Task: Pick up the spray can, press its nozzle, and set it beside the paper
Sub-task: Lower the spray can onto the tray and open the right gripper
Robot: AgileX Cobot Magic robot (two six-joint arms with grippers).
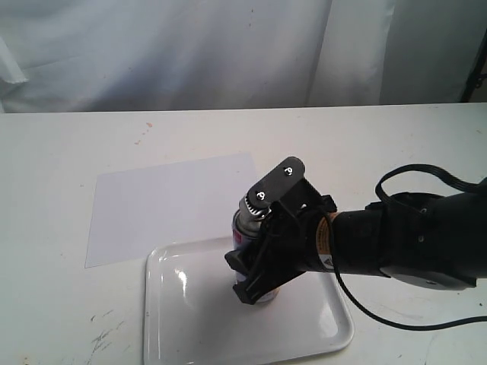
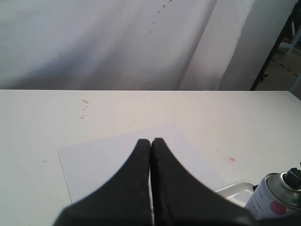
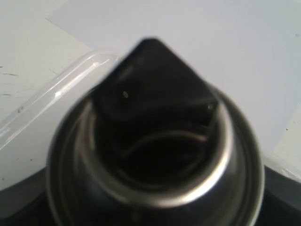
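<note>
One wide white desk (image 1: 61, 152) carries everything. On it you have the flat, bluish-white rectangular sheet of paper (image 1: 152, 205), and just beside its near edge the glossy white rimmed plastic tray (image 1: 198, 323). Your right gripper (image 1: 262, 237) is closed to the can's width around the small white cylindrical spray can (image 1: 242, 228) with the silver top. The can stands upright on the tray, long axis vertical, with its small black plastic nozzle (image 3: 150, 84) pointing up. Your left gripper (image 2: 151, 143) is held back from the paper, jaws pressed together and empty.

One spray can (image 1: 242, 228), one nozzle (image 3: 153, 89), one paper (image 1: 167, 205), one white tray (image 1: 183, 312), one table (image 1: 61, 152), and two grippers: left gripper (image 2: 151, 141), right gripper (image 1: 251, 239).
</note>
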